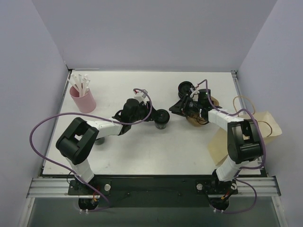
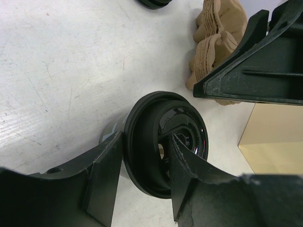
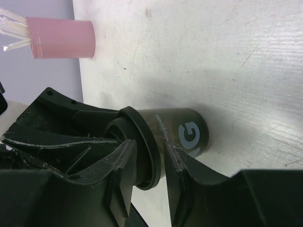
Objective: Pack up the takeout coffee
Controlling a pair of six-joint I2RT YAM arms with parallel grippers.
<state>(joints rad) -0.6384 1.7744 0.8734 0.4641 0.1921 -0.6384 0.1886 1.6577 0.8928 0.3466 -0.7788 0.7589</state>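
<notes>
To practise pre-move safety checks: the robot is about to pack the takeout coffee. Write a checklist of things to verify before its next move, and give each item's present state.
1. Left gripper closed on the takeout coffee cup: ok.
2. Lid on the cup: ok.
3. Cup upright: ok.
4. Right gripper clear of the cup: ok.
5. Brown paper bag mouth open: cannot tell.
6. Route to the bag clear: not ok, the right arm stands between cup and bag.
</notes>
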